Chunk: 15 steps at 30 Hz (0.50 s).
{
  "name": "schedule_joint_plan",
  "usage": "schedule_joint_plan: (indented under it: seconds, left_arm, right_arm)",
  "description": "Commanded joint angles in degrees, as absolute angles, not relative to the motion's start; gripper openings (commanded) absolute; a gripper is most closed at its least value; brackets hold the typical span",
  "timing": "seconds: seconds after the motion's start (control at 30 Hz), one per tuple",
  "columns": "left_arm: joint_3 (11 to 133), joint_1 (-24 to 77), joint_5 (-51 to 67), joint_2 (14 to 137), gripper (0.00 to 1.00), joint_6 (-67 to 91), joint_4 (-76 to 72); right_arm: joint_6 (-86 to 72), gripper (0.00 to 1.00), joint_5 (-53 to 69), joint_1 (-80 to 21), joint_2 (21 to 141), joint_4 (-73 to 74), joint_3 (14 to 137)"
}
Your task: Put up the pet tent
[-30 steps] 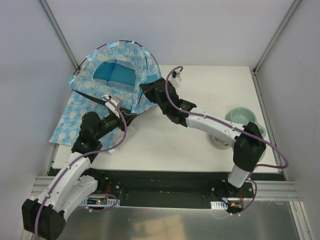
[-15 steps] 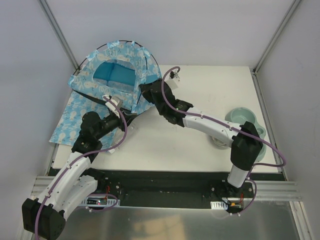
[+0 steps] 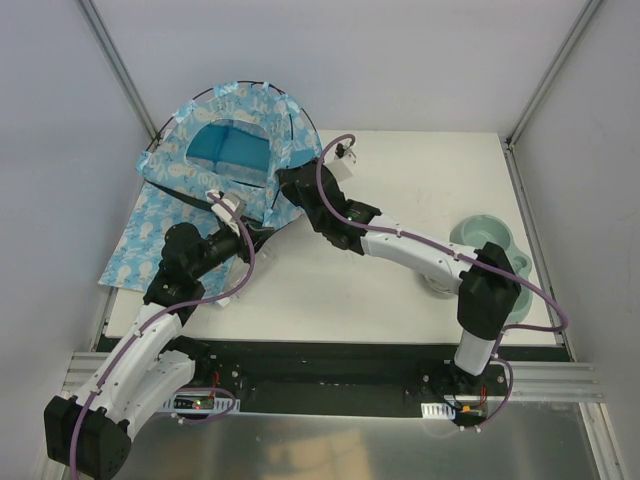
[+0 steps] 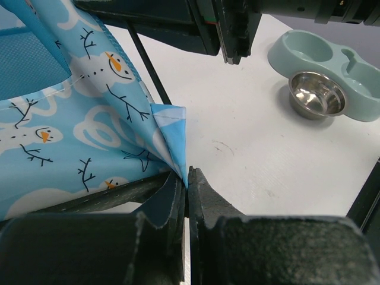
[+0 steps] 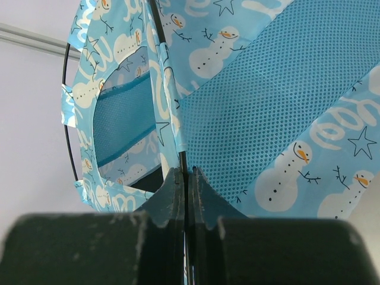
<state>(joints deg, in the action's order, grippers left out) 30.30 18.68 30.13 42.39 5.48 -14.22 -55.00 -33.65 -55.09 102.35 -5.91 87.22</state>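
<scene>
The pet tent (image 3: 240, 105) is clamped at its near corner by the left gripper (image 4: 187, 184), at its right edge by the right gripper (image 5: 186, 178).

A white table (image 3: 400, 200) carries a snowman-print mat (image 3: 150, 235) at its far-left corner, its edge overhanging the left side. The blue pet tent (image 3: 235, 120) stands partly on that mat. Near the right edge sits a pale green feeder (image 4: 285, 53) with a steel bowl (image 4: 316, 95) beside it.

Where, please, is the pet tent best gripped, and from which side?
Probably pinch the pet tent at its near bottom corner hem, beside the black pole, coming low from the near side: the fabric folds into a thin flap there, where the left gripper holds it.
</scene>
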Motion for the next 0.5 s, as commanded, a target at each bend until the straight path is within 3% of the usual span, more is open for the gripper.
schedule_joint_plan:
  seconds: [0.0,0.47]
  left_arm:
    - [29.88,20.30,45.79,41.92,0.00,8.09,-8.17]
    - [30.06,20.30,45.26,41.57,0.00,8.26,-8.17]
  right_arm:
    - [-56.78,0.00,-44.91,-51.77,104.77,-8.26,89.91]
    - [-56.34,0.00,-44.12,-51.85,104.68,-8.26,89.74]
